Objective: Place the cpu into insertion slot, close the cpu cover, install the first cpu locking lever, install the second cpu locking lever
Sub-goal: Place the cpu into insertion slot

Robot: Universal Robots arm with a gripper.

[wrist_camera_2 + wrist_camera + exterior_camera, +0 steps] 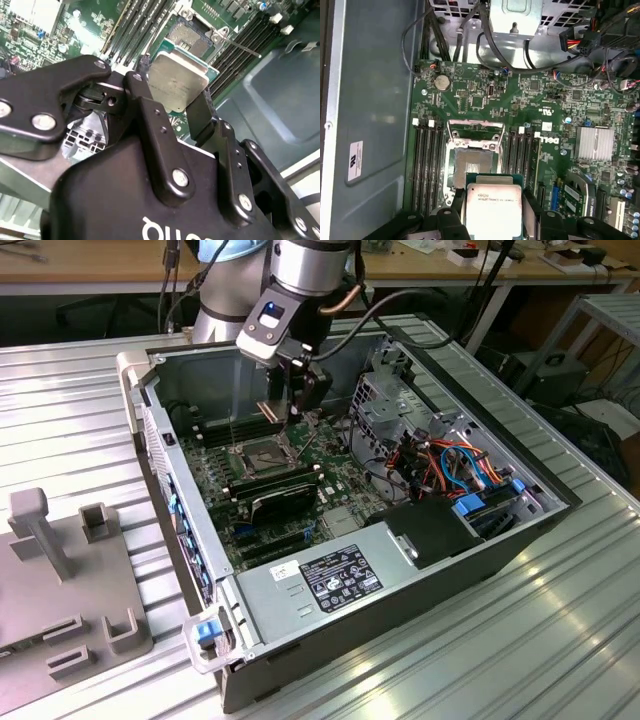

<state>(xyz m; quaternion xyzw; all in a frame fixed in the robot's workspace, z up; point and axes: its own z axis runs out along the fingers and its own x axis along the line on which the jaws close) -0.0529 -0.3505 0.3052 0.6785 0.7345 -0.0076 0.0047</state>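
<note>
The gripper (169, 100) pinches the cpu (177, 80) between its two black fingers (141, 100), jaws narrowed onto opposite edges, dull metal top facing the cameras. In the first wrist view the chip hangs over the near edge of the open socket (472, 167) – not seated, and partly off to one side of it. Just beyond, the cpu cover (472, 145) stands raised on its hinge, its square window showing green board. Memory slots (425, 165) flank the socket on the motherboard (480, 95). In the exterior view the arm reaches down into the open computer case (450, 580), which lies on a ribbed metal table (560, 640).
</note>
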